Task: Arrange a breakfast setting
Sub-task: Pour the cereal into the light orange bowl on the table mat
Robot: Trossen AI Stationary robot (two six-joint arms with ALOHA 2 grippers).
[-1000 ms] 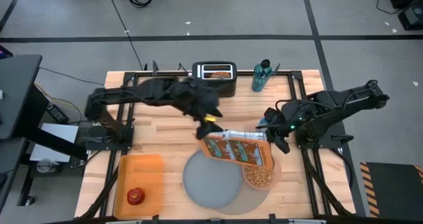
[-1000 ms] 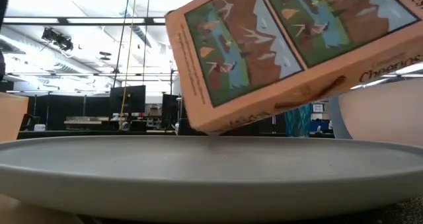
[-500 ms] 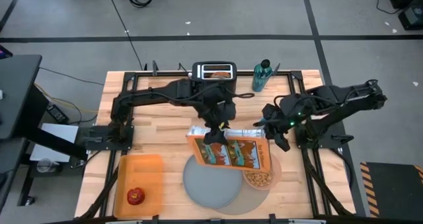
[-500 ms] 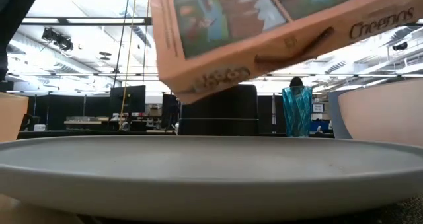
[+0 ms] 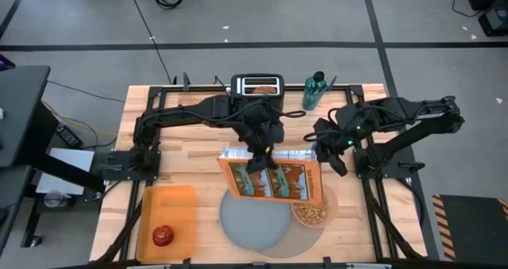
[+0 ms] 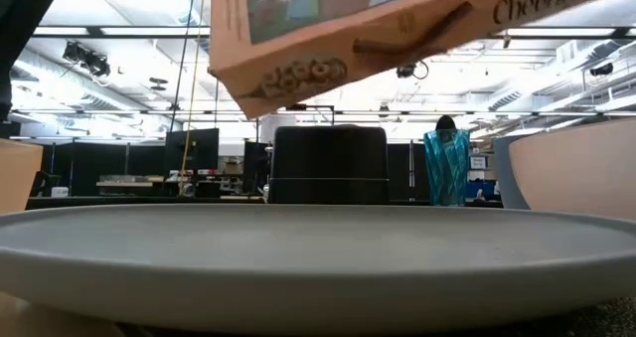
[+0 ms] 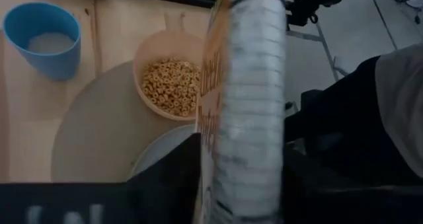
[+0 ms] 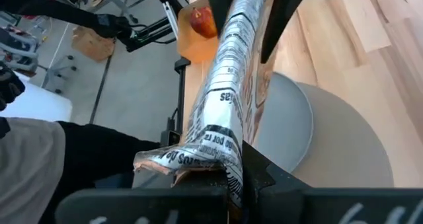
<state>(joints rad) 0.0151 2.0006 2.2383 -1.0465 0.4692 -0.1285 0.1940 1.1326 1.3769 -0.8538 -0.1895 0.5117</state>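
Two claws on one cereal box: left gripper closed across the middle of the box, a finger against each broad face; right gripper pinched tight on the crumpled silver liner at the open end. Box in the air, tilted with the open end up, printed face to the front.

Judged step: tipping the box upright after the pour and carrying it clear. To do it well:
- keep the open end up, so no loose rings spill onto the setting
- move both claws at one pace – a pull from the right one alone could tear the liner or drag it out
- check that the left grip bites before the right lets go
- carry the box away from the bowl, not across it.

Setting just below and forward of the left claw – translucent pink bowl full of cereal rings, almost under the right claw, touching the grey-blue plate. Both on the large round grey mat. Small blue cup beside the mat, apart from the bowl. Red apple well off to the left claw's outer side, in an orange tray, not yet on the mat. No spoon or bagel to be made out.
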